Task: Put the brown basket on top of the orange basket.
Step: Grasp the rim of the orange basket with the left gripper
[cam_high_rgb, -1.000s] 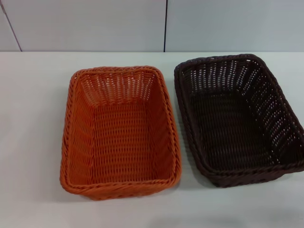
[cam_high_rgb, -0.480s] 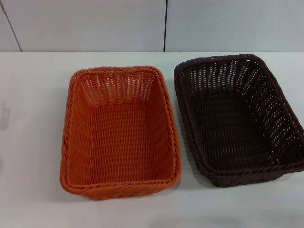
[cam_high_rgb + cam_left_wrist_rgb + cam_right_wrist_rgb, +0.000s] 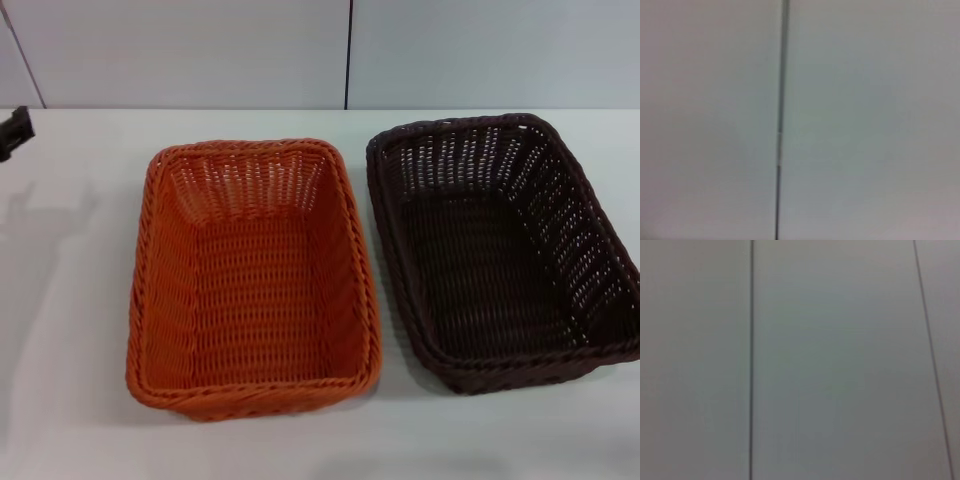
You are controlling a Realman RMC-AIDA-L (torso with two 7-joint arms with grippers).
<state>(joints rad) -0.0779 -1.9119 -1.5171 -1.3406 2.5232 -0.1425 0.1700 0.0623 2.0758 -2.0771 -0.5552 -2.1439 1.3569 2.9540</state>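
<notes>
The orange basket (image 3: 255,285) stands empty on the white table, left of centre in the head view. The brown basket (image 3: 500,250) stands empty right beside it on the right, a narrow gap between them. A dark tip of my left gripper (image 3: 14,131) shows at the far left edge of the head view, above the table and well clear of the orange basket. My right gripper is out of view. Both wrist views show only plain pale panels with thin seams.
The white table (image 3: 80,300) runs under both baskets, with bare surface to the left and in front. A pale wall with a dark vertical seam (image 3: 348,55) stands behind the table.
A dark part of my left gripper has come into the head view at the far left edge, with its shadow on the table. The baskets have not moved.
</notes>
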